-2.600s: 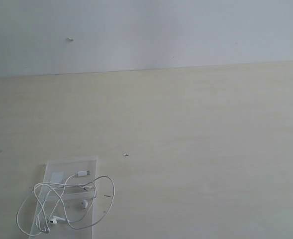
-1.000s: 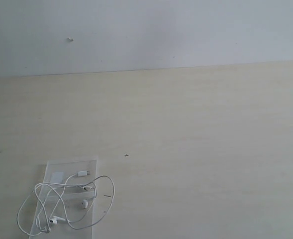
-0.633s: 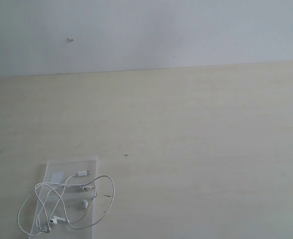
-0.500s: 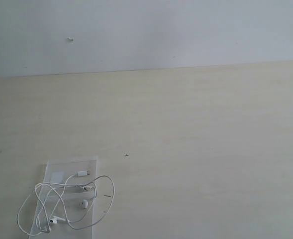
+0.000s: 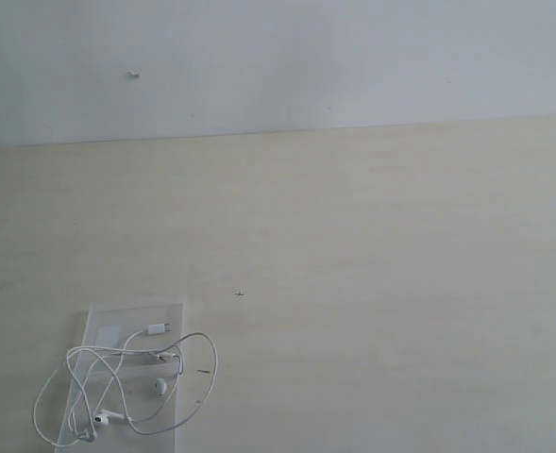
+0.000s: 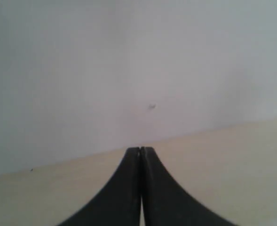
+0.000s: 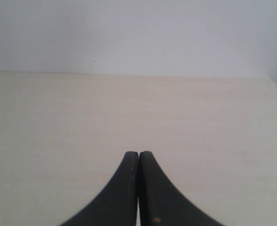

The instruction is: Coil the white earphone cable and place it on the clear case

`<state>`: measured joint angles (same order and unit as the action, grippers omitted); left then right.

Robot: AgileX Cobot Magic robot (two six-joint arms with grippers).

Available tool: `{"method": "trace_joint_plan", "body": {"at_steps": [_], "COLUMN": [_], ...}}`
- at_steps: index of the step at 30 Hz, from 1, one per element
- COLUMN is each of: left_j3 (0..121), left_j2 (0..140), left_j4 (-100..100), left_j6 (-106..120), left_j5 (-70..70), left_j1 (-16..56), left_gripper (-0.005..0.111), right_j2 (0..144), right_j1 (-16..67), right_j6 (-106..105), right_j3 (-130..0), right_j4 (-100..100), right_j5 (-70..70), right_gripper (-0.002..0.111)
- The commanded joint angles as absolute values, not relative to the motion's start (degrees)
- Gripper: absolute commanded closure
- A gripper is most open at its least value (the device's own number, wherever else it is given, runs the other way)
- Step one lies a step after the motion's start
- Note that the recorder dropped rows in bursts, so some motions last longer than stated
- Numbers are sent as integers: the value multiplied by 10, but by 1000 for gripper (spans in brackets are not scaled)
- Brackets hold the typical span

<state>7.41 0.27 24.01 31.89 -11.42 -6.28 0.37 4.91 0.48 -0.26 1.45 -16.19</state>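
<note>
Black left gripper and black right gripper are seen clenched on nothing, while the thin white earphone cable is draped in loose loops over the flat clear plastic case.

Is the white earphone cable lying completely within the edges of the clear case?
No, the white earphone cable rests on the clear case, but its loops spill past both long edges onto the table.
</note>
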Motion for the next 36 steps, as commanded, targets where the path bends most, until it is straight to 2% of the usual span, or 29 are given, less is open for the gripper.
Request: {"method": "trace_joint_plan", "body": {"at_steps": [1,16,20,36], "left_j3": [17,0,0,0], "left_j2": [0,0,0,0], "left_j4": [188,158,86,83], "left_j6": [295,-9,-9,27], "left_j5": [-126,-184,-184,-207], "left_j1": [-63,-63,-63,-63], "left_gripper": [107,107,107,107], "right_j2": [0,0,0,0], "right_j1": [47,47,47,47], "right_j6": [0,0,0,0], "right_j3": [0,0,0,0], "right_j4": [14,14,14,14], "right_j5": [-162,-162,-162,-162], "right_gripper": [108,108,108,108]}}
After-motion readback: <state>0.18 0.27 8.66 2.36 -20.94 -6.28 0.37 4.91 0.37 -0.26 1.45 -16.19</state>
